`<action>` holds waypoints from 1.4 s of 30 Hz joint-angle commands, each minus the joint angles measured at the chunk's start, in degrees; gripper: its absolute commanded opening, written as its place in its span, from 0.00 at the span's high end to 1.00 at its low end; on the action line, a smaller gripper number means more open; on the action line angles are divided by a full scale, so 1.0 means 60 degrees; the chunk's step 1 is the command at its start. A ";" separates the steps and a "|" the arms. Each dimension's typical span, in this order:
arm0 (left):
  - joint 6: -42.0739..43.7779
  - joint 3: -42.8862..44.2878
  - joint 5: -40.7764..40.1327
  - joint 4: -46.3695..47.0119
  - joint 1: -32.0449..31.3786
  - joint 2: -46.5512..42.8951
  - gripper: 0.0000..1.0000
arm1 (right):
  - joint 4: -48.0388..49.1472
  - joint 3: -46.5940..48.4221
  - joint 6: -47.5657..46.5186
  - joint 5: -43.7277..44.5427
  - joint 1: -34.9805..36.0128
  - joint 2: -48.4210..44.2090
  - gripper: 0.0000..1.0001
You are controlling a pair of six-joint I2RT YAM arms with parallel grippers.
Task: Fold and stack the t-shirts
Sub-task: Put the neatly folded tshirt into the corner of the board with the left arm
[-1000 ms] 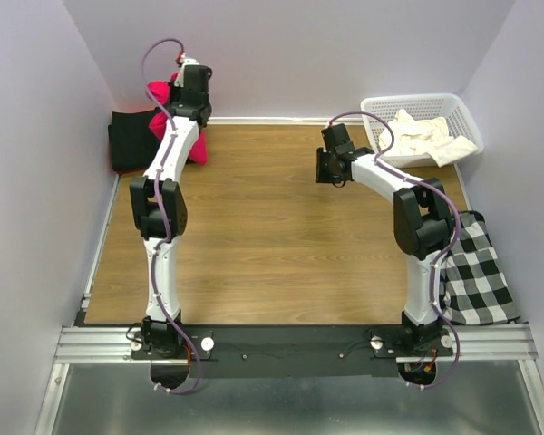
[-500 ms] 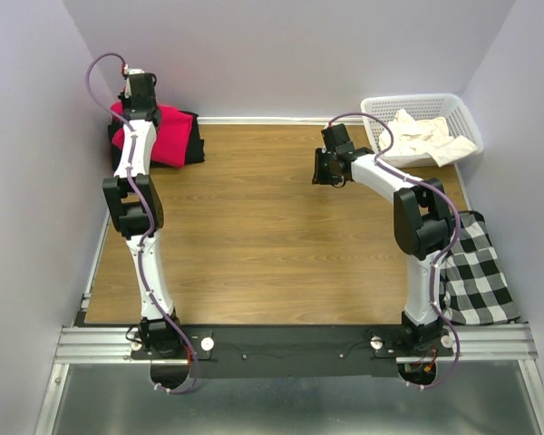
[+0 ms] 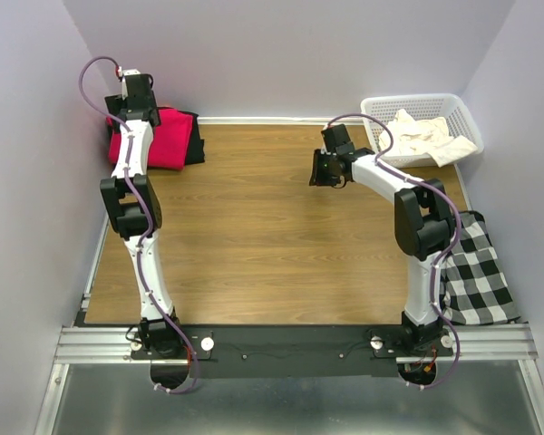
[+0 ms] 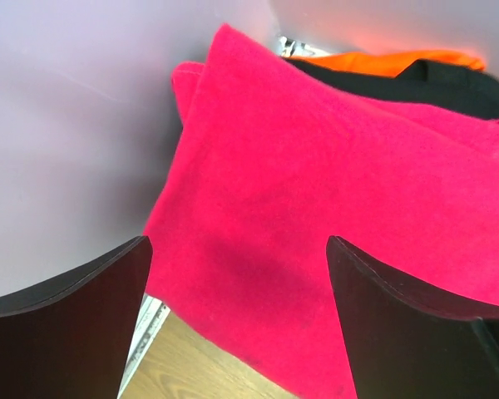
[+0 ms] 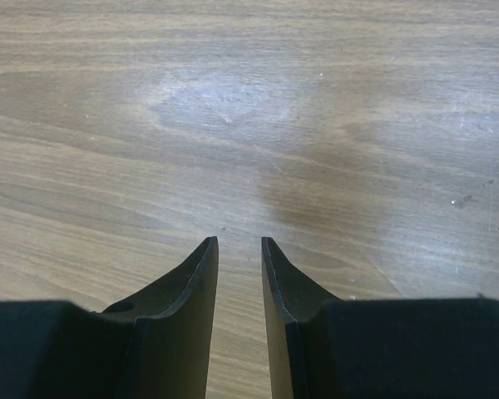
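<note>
Top external view: the left pincer [image 3: 134, 95] hangs over the upper left corner of the table [image 3: 254, 236], above the red t-shirt [image 3: 160, 143], which lies folded on the black t-shirt [image 3: 195, 136]; a strip of black shows along the red one's right edge. At the upper right, a white basket [image 3: 417, 100] holds the crumpled cream t-shirt [image 3: 422, 136], part of it draped over the right rim. A black-and-white checked cloth [image 3: 476, 267] lies along the right edge of the frame. The right pincer [image 3: 321, 172] sits above bare wood right of the middle, well apart from every shirt. Left wrist view: the left pincer [image 4: 239, 241] stands wide open and holds nothing, with the red t-shirt [image 4: 316, 158] filling the space beyond its fingers [image 4: 83, 291]. The black t-shirt [image 4: 437, 79] peeks out along the upper right, an orange strip [image 4: 382, 60] behind it, and the pale wall [image 4: 66, 125] fills the left. Right wrist view: the right pincer [image 5: 239, 241] has its jaws parted by a narrow gap, nothing between them, over the bare table [image 5: 233, 100].
</note>
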 commanded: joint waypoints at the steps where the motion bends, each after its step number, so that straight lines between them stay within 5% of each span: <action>1: -0.0343 -0.0266 0.0607 0.0295 -0.0005 -0.1340 0.05 | -0.0217 -0.0177 0.0102 0.0089 0.0040 -0.0676 0.64; 15: -0.0825 -0.3209 0.2684 0.0762 -0.2275 -0.4534 0.05 | -0.0261 -0.0074 -0.0235 0.1555 0.0040 -0.2301 0.58; 28: -0.1530 -1.0222 0.3127 0.4220 -0.3799 -0.8884 0.04 | 0.0940 -0.3558 -0.0294 0.3693 0.0040 -0.5465 0.44; 42: -0.1529 -1.2088 0.2850 0.4645 -0.4853 -0.9913 0.03 | 0.1380 -0.5845 -0.0118 0.4031 0.0040 -0.6901 0.44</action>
